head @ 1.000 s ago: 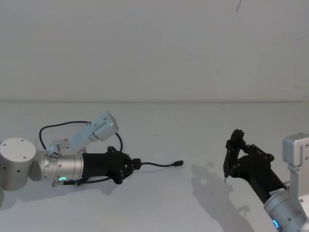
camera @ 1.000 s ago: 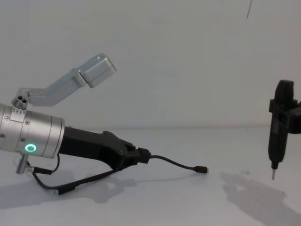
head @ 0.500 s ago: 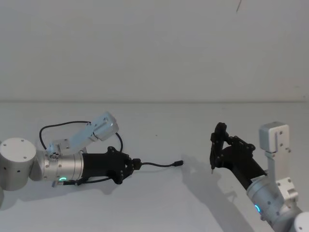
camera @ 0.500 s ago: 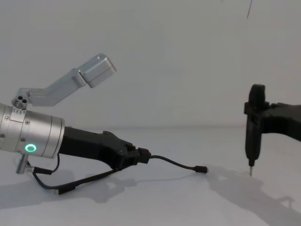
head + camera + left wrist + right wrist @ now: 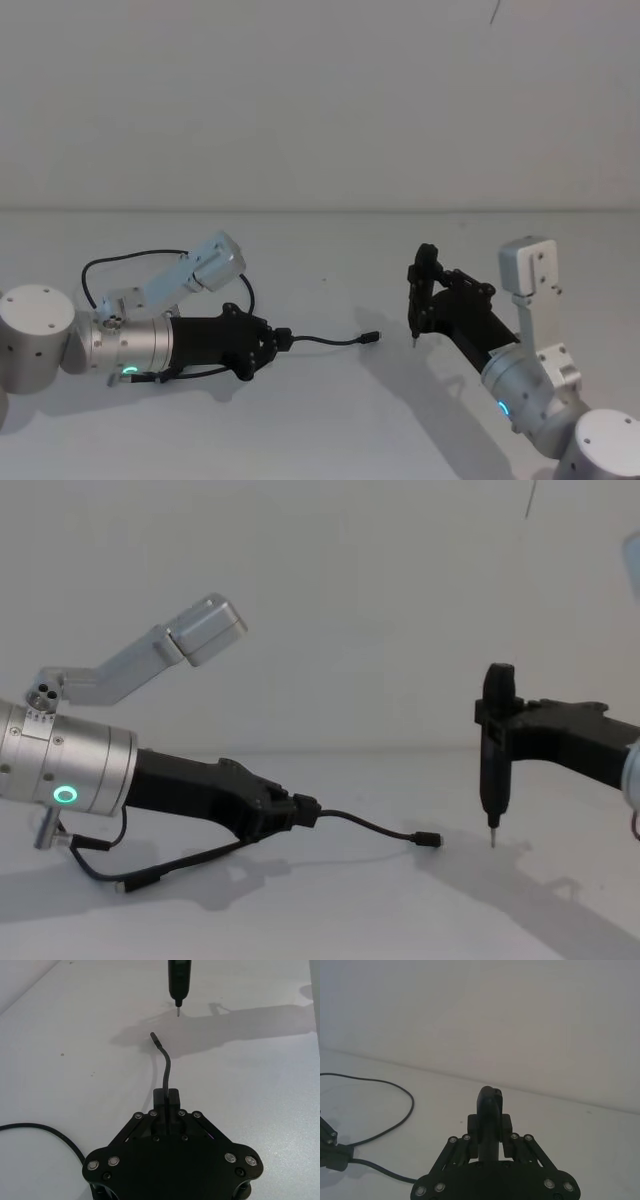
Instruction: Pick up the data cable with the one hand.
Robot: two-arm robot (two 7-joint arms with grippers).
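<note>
- The data cable [image 5: 325,341] lies on the white table [image 5: 330,430]. One thin stretch of it is pinched by the left gripper [image 5: 272,339], and a short free length runs out toward 3 o'clock to a small plug [image 5: 371,338] resting on the surface.
- The rest of the cord makes a wide slack loop [image 5: 413,1102] lying flat at about 10 o'clock from that gripper, behind the arm.
- The left gripper sits low over the table, its jaws closed tight on the thin cord. The grasp looks made and the lift not yet done, since plug and loop are both down on the table.
- Next, I judge, is a straight, steady rise. The loop should be given time to pay out, so that it drags across the table without catching on the silver wrist.
- The right gripper [image 5: 490,1126] is clamped on an upright black pen-shaped tool [image 5: 496,750]. The tool's thin metal tip hangs just above the table at 3 o'clock from the plug, near it but apart.
- That tool is the only nearby obstacle. A swing of the free end toward 3 o'clock could brush it, so going upward is safer.
- Elsewhere the table is bare toward 6 o'clock and 12 o'clock. It ends at 12 o'clock against a plain wall [image 5: 320,100], well away from the cable.
</note>
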